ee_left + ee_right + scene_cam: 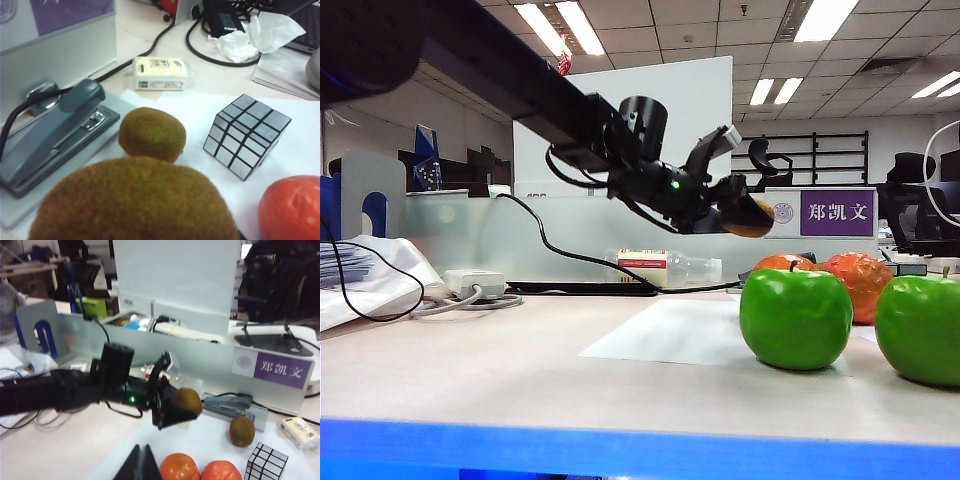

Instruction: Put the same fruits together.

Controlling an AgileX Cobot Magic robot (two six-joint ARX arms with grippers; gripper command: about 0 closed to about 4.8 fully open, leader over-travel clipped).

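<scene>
Closest to us in the exterior view stand two green apples, one (796, 318) near the middle right and the other (920, 329) at the edge, both on the tabletop (520, 370); behind them sit two orange-red fruits, one (858, 284) plain to see and one (785, 263) mostly hidden by the first apple. Above them the left hand (745, 212) hangs in the air, its fingers clamped on a brown kiwi (752, 217). The left wrist view gives us what that angle cannot: the held kiwi (135, 202) fills the foreground, and beyond it a second kiwi (152, 134) lies on white paper (300, 145) just beside a grey stapler (55, 135), with a silver puzzle cube (246, 135) near it and an orange-red fruit (292, 207) at the corner. From the right wrist view we see the left arm from the side, kiwi (188, 400) gripped above the tabletop, the resting kiwi (242, 431) next to the stapler (232, 407), the cube (266, 461), and both orange-red fruits (179, 466) (220, 471) side by side. Of the right hand (140, 465) we see only dark fingertips (131, 467) drawn close together and holding nothing; the apples do not appear in either wrist view.
</scene>
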